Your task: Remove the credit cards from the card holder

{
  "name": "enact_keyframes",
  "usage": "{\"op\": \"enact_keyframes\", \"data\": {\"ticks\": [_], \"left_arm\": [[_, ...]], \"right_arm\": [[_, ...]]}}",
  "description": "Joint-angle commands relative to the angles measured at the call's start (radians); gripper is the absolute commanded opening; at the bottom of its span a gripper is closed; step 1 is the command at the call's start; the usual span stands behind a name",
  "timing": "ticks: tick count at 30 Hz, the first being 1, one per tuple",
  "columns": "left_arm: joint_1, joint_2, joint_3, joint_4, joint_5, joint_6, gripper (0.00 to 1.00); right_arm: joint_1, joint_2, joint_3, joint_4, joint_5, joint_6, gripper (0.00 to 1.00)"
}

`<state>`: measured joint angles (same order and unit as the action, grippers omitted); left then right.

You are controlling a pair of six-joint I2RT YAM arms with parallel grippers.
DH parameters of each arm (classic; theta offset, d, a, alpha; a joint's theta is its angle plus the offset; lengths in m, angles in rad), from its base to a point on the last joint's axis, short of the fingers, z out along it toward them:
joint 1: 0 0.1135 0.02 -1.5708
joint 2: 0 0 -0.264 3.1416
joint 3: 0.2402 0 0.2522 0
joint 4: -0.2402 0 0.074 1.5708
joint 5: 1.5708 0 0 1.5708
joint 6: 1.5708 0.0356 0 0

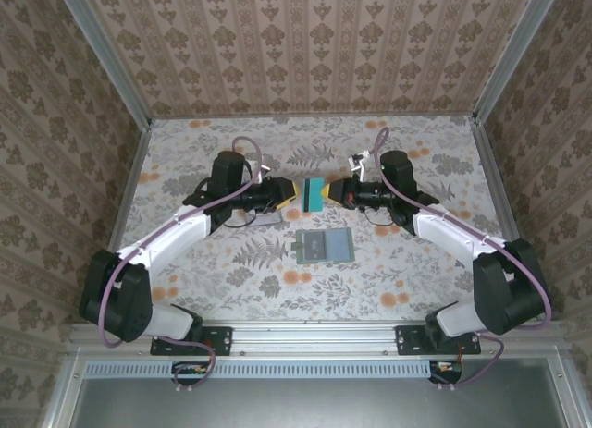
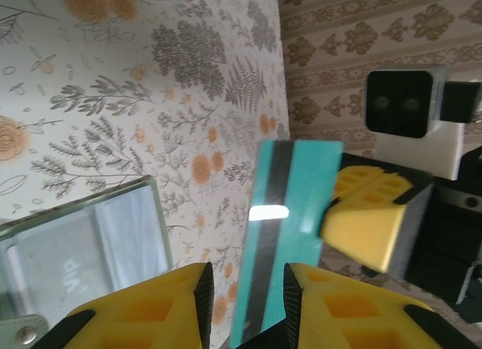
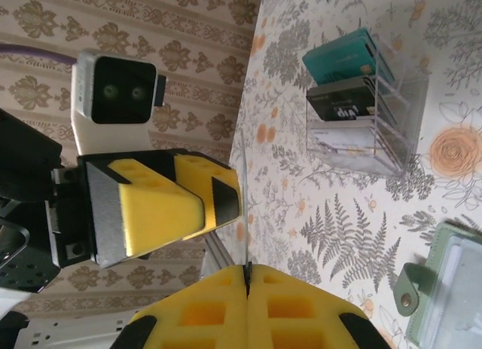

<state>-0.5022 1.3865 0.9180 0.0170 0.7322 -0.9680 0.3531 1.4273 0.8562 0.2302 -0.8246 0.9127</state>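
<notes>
Two yellow foam claws meet above the middle of the flowery table [image 1: 185, 169]. The right claw [image 3: 247, 277] pinches the thin, shiny teal card [image 2: 309, 183] tight. The left claw [image 2: 245, 285] sits a little open just short of it. The soft green card holder [image 1: 324, 246] lies flat and open, nearer the front edge.

Two yellow-padded grippers: left gripper [image 1: 294, 193], right gripper [image 1: 335, 193]. One teal credit card [image 1: 314, 193] bearing one dark band. One card holder [image 1: 324, 247], showing two inner panels. One clear card rack [image 3: 393, 130] containing at least three cards: one teal card [image 3: 339, 56], one black card [image 3: 343, 100], one white card [image 3: 339, 142].
</notes>
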Motion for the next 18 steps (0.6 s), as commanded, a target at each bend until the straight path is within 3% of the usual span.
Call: {"op": "enact_keyframes", "data": {"ticks": [1,18], "left_arm": [[0.007,0.014,-0.002,0.075,0.040,-0.047,0.32],[0.004,0.057,0.018,0.130,0.096,-0.066,0.30]], "right_arm": [[-0.002,0.001,-0.008,0.050,-0.053,0.018,0.00],[-0.003,0.008,-0.009,0.065,-0.051,0.032,0.00]]}}
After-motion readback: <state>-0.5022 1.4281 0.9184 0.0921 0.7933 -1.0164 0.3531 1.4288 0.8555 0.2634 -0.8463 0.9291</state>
